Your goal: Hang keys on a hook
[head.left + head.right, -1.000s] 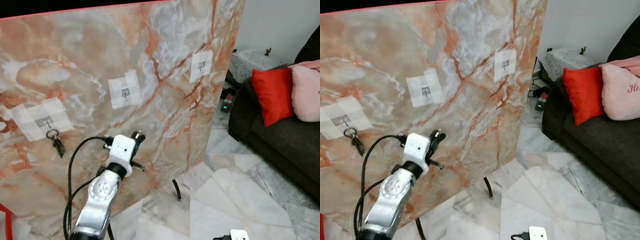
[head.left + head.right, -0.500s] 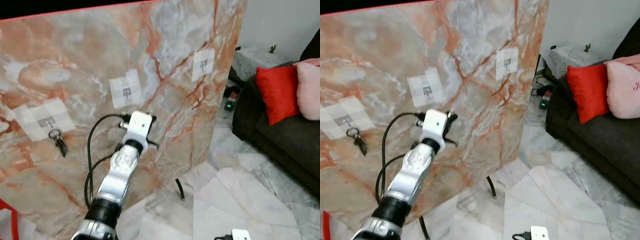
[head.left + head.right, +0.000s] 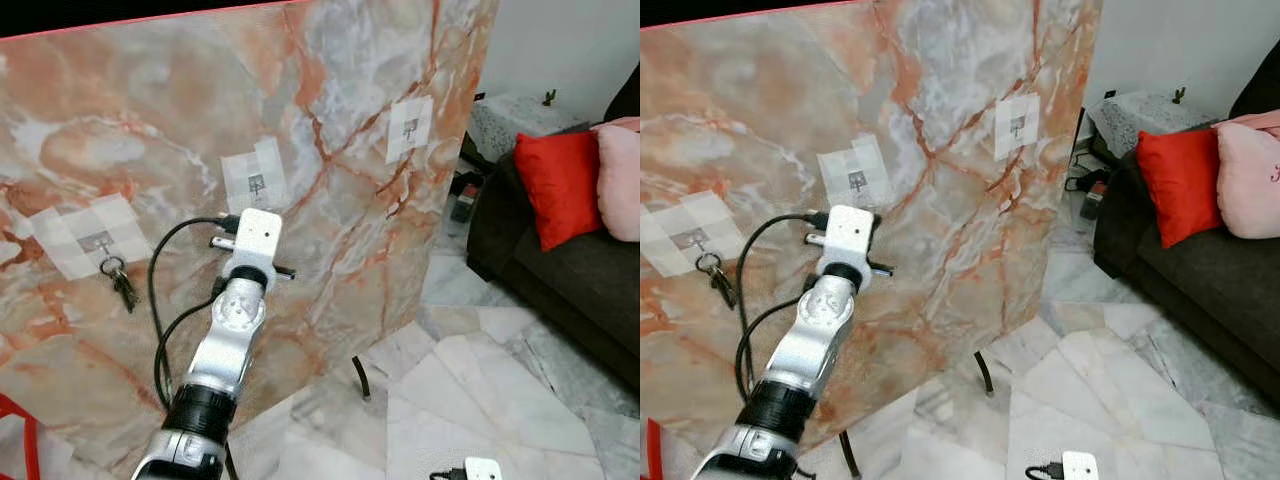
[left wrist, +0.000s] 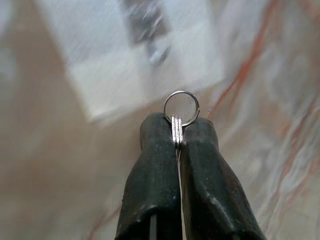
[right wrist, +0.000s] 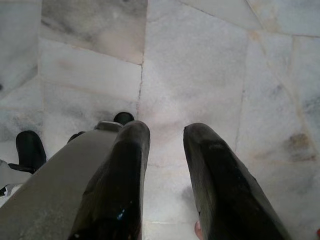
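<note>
I see an upright marble-patterned panel (image 3: 330,200) carrying three white patches with hooks. Keys (image 3: 122,285) hang from the leftmost hook (image 3: 97,243). The panel stands on a pale marble floor (image 3: 480,400).

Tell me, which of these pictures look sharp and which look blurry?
Left wrist view: key ring and black fingers sharp, the white patch and hook behind smeared. Eye views: marble panel and hanging keys clear, evenly lit. Right wrist view: floor slightly soft.

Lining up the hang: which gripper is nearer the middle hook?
Left. The left gripper, pinching the key ring, is raised just below the middle hook; the right gripper hangs over the floor.
</note>
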You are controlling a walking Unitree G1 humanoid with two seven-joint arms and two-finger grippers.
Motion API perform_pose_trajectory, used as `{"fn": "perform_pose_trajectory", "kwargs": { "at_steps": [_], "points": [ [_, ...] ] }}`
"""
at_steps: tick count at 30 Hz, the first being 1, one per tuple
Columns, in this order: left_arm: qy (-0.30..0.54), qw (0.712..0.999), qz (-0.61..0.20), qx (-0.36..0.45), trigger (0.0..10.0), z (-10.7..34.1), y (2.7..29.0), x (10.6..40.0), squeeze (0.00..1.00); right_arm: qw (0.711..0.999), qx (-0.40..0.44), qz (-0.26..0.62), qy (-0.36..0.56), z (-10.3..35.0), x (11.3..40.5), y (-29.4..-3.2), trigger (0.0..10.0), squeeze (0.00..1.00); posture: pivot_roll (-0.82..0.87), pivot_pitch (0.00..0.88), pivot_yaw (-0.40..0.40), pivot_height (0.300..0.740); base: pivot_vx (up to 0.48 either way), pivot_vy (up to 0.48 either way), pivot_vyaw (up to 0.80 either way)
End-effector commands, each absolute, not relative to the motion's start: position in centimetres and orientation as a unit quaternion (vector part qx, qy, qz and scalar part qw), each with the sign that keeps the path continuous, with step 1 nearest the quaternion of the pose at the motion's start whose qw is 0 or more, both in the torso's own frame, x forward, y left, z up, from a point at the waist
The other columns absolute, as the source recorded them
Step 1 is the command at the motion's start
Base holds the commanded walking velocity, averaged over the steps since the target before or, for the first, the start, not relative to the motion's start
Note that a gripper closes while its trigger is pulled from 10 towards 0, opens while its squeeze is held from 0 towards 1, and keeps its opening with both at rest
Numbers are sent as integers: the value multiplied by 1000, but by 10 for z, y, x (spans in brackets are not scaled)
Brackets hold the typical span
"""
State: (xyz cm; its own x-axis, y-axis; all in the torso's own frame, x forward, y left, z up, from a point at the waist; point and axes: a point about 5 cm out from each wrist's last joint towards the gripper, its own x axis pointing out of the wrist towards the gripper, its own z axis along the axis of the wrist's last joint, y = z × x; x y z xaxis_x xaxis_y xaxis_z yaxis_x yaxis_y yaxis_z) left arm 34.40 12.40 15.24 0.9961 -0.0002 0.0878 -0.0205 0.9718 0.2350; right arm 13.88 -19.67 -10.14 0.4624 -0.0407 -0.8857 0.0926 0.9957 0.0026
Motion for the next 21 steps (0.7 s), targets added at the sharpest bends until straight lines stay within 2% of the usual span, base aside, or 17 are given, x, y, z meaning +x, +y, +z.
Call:
{"fn": "perform_pose_trajectory", "kwargs": {
  "at_steps": [1,21],
  "points": [
    [-56,992,25,114,10000,161,128,344,0,857,25,-40,513,-101,141,-197,10000,0,4,0,-44,722,0,0,0],
    [-69,993,-1,94,10000,181,108,348,0,856,24,-39,514,-101,140,-196,10000,0,-11,0,-33,722,0,0,0]
  ]
}}
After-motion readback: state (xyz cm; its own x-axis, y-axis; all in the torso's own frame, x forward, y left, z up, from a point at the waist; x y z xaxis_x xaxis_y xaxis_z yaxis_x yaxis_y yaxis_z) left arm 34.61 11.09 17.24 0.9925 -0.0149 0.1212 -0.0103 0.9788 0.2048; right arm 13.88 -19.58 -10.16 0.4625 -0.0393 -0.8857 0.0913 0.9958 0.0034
